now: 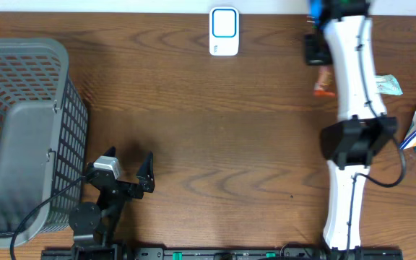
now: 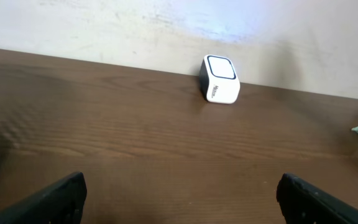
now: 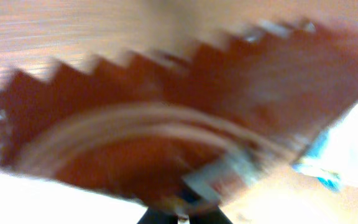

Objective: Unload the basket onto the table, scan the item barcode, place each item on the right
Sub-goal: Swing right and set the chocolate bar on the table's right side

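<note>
The pickup looks done: your right fingers [image 3: 185, 219] are closed tight, seemingly on the orange-red zigzag-edged packet [image 1: 323, 85] at the far right of the brown wooden worktop [image 1: 215, 144]. The packet is well apart from the white blue-rimmed scanner box [image 1: 224, 31], and releasing the packet at the right comes next. Your left fingers [image 2: 48, 199] stand wide apart, empty.

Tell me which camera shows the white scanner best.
Left wrist: the scanner sits unobstructed, with its top and side both visible. Overhead shows only its top face. Right wrist misses it; a blurred red packet fills that view.
</note>
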